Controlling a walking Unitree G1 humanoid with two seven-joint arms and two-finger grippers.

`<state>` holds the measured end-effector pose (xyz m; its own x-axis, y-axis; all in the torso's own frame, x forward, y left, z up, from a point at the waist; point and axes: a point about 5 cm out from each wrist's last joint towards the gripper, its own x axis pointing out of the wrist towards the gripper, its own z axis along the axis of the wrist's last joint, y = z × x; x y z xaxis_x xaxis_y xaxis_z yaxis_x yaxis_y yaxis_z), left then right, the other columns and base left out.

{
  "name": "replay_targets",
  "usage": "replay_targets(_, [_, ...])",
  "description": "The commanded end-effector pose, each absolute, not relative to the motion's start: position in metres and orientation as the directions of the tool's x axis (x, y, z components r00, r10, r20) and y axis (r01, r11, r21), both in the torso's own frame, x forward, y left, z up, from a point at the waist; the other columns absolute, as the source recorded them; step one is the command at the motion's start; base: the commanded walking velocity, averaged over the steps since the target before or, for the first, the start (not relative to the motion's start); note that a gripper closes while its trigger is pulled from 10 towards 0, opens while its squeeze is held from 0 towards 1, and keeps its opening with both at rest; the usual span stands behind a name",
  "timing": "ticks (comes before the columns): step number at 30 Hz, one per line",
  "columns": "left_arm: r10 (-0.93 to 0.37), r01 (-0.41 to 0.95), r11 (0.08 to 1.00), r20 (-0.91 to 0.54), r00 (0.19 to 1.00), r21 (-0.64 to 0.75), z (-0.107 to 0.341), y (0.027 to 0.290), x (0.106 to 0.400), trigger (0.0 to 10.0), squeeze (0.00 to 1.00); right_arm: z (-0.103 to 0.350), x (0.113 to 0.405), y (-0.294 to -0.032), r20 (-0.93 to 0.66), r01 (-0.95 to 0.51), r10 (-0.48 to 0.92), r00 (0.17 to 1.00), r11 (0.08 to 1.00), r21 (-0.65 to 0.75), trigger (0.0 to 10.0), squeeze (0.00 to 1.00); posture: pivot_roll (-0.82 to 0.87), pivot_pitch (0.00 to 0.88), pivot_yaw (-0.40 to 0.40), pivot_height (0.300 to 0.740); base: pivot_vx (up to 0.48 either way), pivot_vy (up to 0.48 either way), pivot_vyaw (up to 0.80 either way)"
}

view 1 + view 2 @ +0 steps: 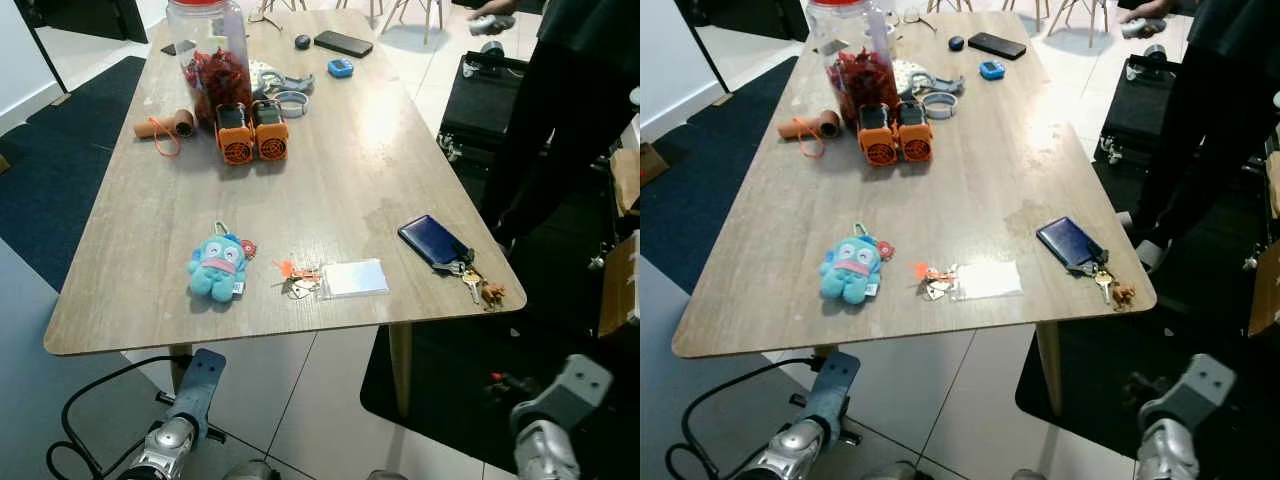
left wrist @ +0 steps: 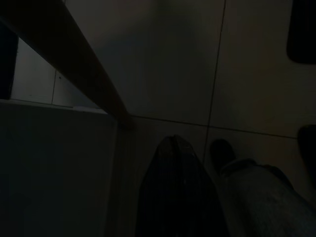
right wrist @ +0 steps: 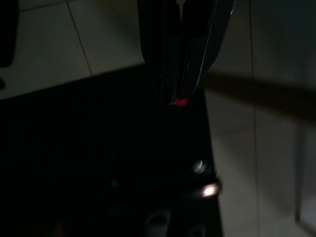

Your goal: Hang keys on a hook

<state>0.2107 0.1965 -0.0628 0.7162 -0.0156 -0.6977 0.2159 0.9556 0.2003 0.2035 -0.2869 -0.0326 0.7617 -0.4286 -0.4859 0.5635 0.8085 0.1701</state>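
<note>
Right gripper [image 3: 182, 74]: hangs low beside the table, over the dark mat; fingers look pressed together, a small red item held at their tips.
Left gripper [image 2: 173, 192]: idle below the table edge; view too dark, cannot tell how the fingers stand.
Keys [image 1: 478, 282]: on the wooden table [image 1: 330, 170], at its near right corner, chained to a navy wallet [image 1: 432, 242].
Long axis: runs from wallet out toward the corner edge.
Bearing: up and forward of the right gripper; that arm is nearer.
Second bunch [image 1: 300, 278]: mid near edge, beside a clear card holder [image 1: 353, 278].
Hook: none spotted.
</note>
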Motion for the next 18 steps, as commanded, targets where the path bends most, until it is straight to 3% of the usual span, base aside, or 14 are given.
replay_targets(1, [-0.009, 0.224, 0.953, -0.719, 0.695, 0.204, -0.066, 0.201, 0.204, 10.0, 0.00, -0.051, 0.190, -0.269, -0.577, 0.525, -0.356, 0.735, 0.837, 0.152, 0.0, 0.00, 0.09, 0.062, 0.010, 0.740, 0.000, 0.000, 0.00])
replay_targets(9, [-0.022, 0.247, 0.947, -0.725, 0.688, 0.206, -0.067, 0.200, 0.204, 10.0, 0.00, -0.080, 0.169, -0.217, -0.721, 0.365, -0.152, 0.676, 0.919, 0.147, 0.0, 0.00, 0.09, 0.052, 0.009, 0.740, 0.000, 0.000, 0.00])
replay_targets(18, [-0.039, 0.263, 0.944, -0.724, 0.689, 0.200, -0.066, 0.190, 0.210, 10.0, 0.00, -0.088, 0.164, -0.194, -0.757, 0.314, -0.088, 0.648, 0.936, 0.160, 0.0, 0.00, 0.07, 0.015, 0.008, 0.740, 0.000, 0.000, 0.00])
